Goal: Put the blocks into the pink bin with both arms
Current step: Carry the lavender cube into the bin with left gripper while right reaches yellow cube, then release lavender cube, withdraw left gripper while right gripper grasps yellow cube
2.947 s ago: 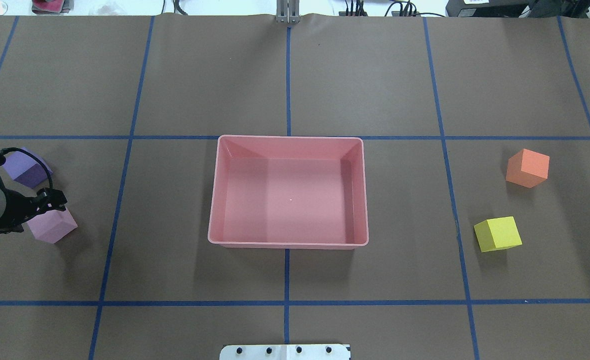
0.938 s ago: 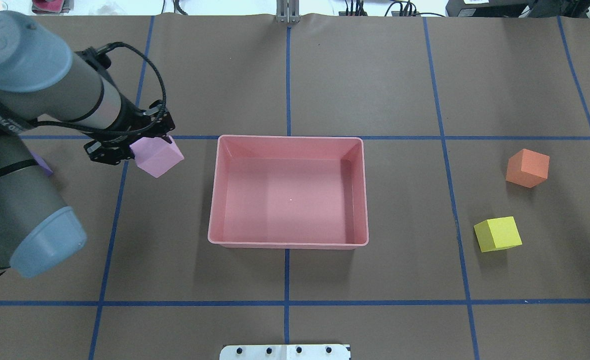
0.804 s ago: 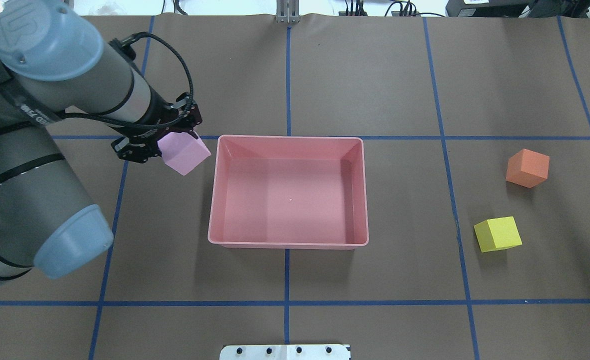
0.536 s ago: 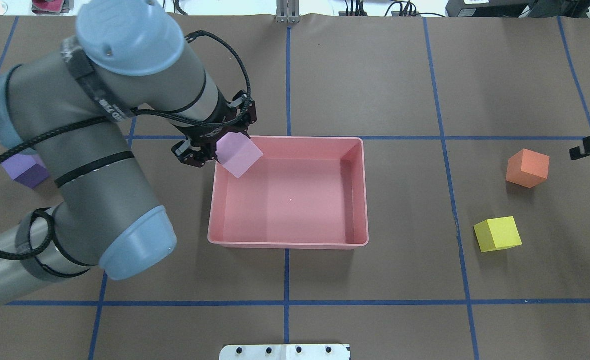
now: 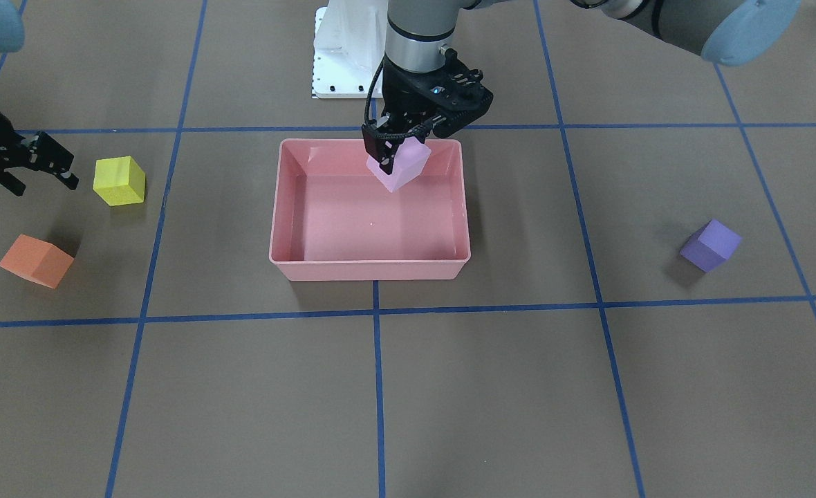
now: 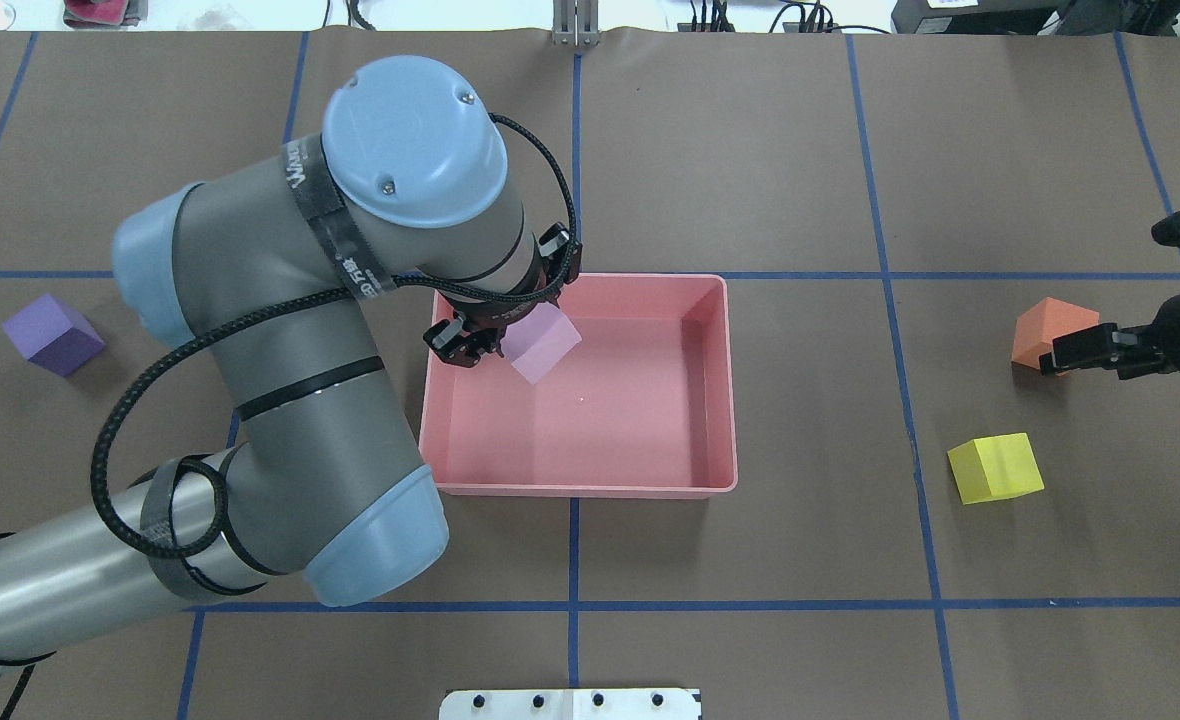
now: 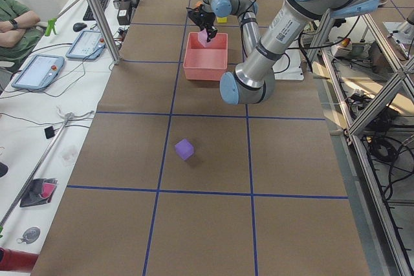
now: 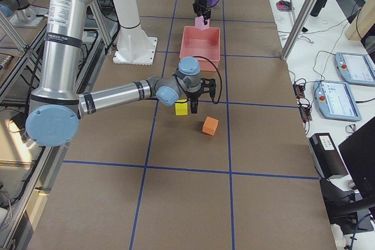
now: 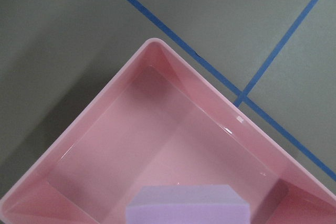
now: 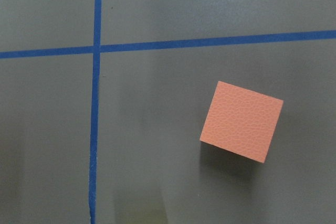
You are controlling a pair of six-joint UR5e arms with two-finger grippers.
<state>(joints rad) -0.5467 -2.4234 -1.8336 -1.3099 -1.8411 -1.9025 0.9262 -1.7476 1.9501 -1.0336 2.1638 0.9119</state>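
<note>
My left gripper [image 6: 510,338] is shut on the lilac block [image 6: 544,343] and holds it above the pink bin [image 6: 575,490], inside its far-left corner. The block [image 5: 402,164] hangs over the bin [image 5: 370,270] in the front view, and its top edge [image 9: 186,211] shows in the left wrist view. My right gripper [image 6: 1090,350] is open and empty, just right of the orange block [image 6: 1040,322] and above the table. The orange block [image 10: 241,120] lies under the right wrist camera. The yellow block [image 6: 995,467] lies nearer the robot. The purple block [image 6: 52,333] lies far left.
Brown paper with blue tape lines [image 6: 574,150] covers the table. The white base plate [image 6: 570,704] sits at the near edge. My left arm's elbow [image 6: 370,545] reaches over the table left of the bin. Operators' tablets [image 8: 351,68] lie beyond the far edge.
My left gripper lifted the lilac block from the far left and carried it right, over the bin's corner. My right gripper came in from the right edge beside the orange block.
</note>
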